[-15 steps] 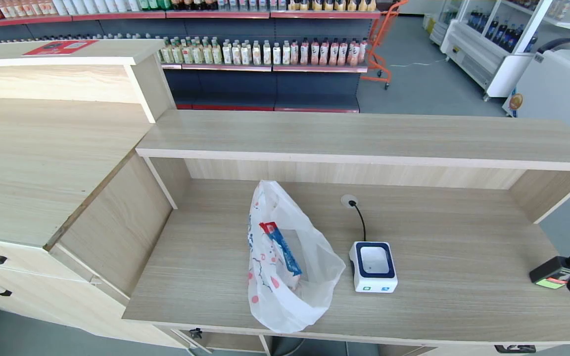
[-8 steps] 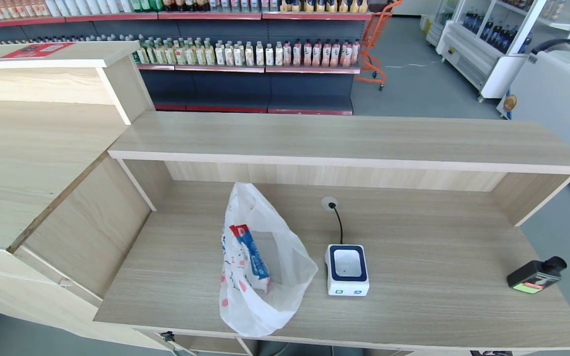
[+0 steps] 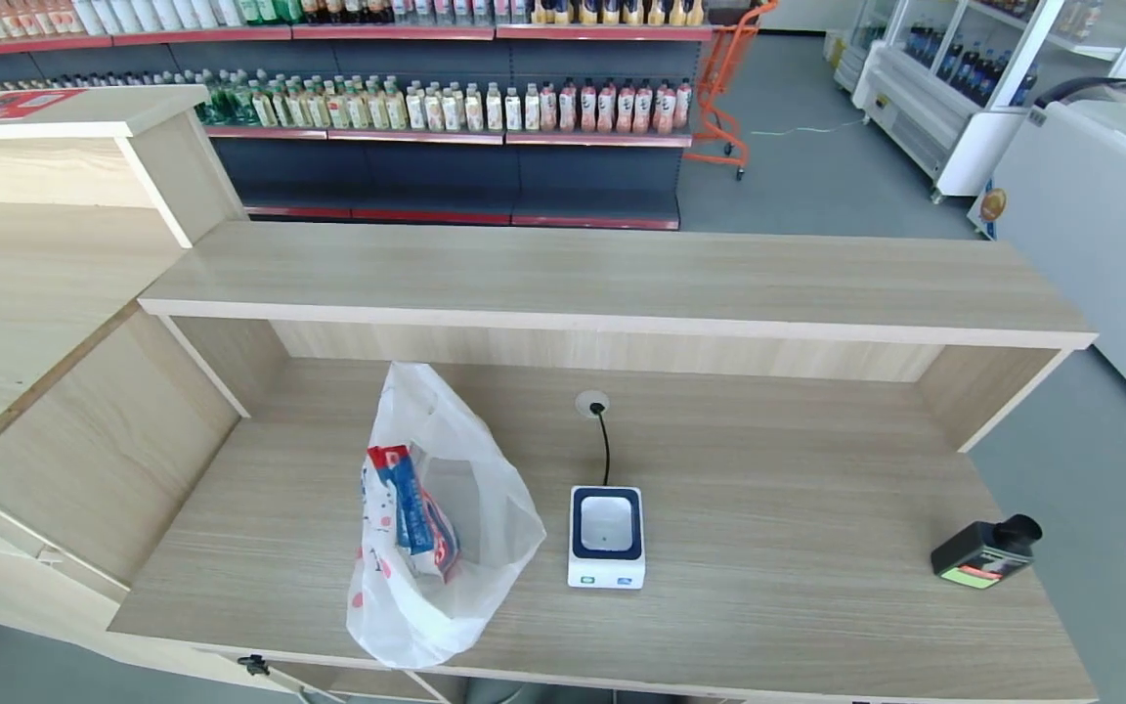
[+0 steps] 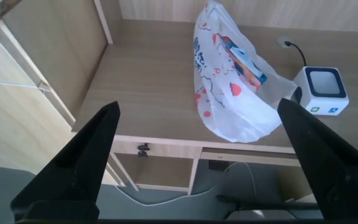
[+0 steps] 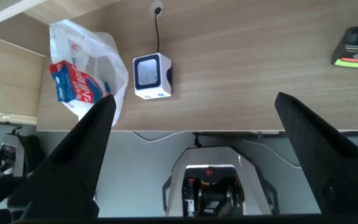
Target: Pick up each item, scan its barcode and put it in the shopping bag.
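The bottle (image 3: pixel 985 552) lies on its side near the right end of the surface (image 3: pixel 798 548), well apart from the scanner (image 3: pixel 606 536) and from the bag (image 3: pixel 446 460) beyond it. It is small and dark, with a black cap and a bright label facing up. It looks rigid and light, and its boxy, smooth body would likely turn or slip under a glancing touch. I cannot tell whether it is glass or plastic, so a firm but not hard squeeze seems wise.

The best hold is probably across the middle of the body, square to its long axis. The cap end is narrower and would give less grip. Where its barcode sits I cannot tell, so the grasp should leave most of the label uncovered for the scanner.

The bag is thin, soft film, slumped with its mouth open, and a packet (image 3: pixel 411 513) already sits inside. It will give way if pushed, so the bottle is better lowered in from above.

The right jaws are spread wide and empty, off the surface's near edge. The left jaws are also wide and empty, off the near edge on the bag's side.
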Controlling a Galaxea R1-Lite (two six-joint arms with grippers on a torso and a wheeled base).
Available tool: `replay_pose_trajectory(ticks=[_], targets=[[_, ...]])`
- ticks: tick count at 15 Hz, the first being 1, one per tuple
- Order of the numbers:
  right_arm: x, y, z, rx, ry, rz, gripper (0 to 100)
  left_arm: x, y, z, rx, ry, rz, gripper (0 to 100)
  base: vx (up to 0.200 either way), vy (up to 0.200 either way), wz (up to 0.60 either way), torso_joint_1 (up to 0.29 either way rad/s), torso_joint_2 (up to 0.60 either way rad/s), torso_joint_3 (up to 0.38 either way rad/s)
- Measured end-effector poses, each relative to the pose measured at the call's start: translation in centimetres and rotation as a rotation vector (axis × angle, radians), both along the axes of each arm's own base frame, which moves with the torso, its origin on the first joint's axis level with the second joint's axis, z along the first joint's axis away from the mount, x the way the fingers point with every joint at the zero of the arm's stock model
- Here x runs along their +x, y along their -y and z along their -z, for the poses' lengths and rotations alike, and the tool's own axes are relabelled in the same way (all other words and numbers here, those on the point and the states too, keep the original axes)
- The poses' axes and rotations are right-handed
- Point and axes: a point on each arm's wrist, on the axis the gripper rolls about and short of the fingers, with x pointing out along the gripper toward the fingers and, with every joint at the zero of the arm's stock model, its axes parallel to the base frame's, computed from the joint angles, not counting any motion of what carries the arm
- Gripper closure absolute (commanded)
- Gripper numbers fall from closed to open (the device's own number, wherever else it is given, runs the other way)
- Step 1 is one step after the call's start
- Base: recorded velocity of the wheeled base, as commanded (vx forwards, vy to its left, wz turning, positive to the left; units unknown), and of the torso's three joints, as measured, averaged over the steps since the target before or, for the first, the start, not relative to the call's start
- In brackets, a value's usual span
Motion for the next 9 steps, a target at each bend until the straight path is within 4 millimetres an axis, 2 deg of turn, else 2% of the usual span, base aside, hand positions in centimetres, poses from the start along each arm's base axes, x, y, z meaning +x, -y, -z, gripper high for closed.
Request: replay_pose_trajectory(ticks=[1, 9], targets=[[0.01, 0.0, 0.07, 0.0, -0.008, 0.001, 0, 0.0, 0.0, 0.0, 0.0, 0.0, 0.0, 0, 0.0, -0.2, 0.0, 0.002, 0.0, -0.002], [0.18, -0.03, -0.22, 0.0, -0.009, -0.001, 0, 0.0, 0.0, 0.0, -0.001, 0.0, 0.003, 0, 0.0, 0.0, 0.0, 0.0, 0.0, 0.0]])
